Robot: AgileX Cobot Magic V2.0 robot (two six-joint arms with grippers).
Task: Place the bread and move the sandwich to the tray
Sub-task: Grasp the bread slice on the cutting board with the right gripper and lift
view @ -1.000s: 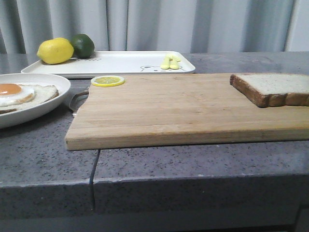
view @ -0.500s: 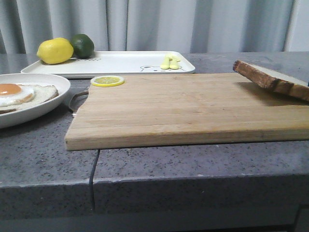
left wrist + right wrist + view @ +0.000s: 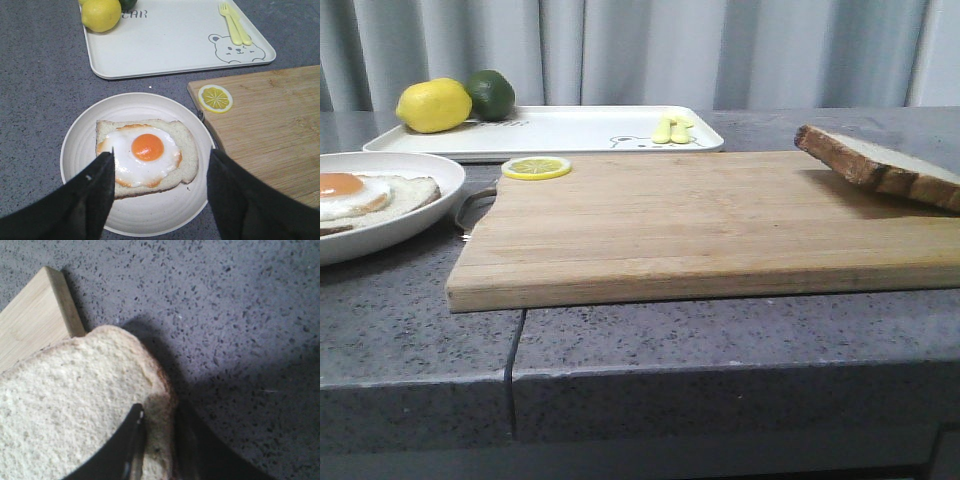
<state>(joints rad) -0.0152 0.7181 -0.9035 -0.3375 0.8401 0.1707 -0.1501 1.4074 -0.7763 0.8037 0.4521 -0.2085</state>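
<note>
The bread (image 3: 885, 160) is a pale slice with a dark crust, tilted up above the right end of the wooden cutting board (image 3: 690, 225). My right gripper (image 3: 160, 425) is shut on the bread (image 3: 65, 405) at its crust edge. The sandwich is a fried egg on a bread slice (image 3: 147, 155) in a round white dish (image 3: 150, 220), also at the left of the front view (image 3: 355, 195). My left gripper (image 3: 160, 167) is open and hovers above the dish. The tray (image 3: 570, 130) lies behind the board, and shows in the left wrist view (image 3: 175, 45).
A lemon (image 3: 433, 104) and a lime (image 3: 492, 93) sit on the tray's far left corner, a yellow fork and spoon (image 3: 672, 129) on its right side. A lemon slice (image 3: 536, 168) lies on the board's back left corner. The grey counter's edge (image 3: 640, 375) runs across the front.
The bread has been lifted off the board and tilted, then moved slightly left. The cutting board and lemon slice have shifted a little to the left.
</note>
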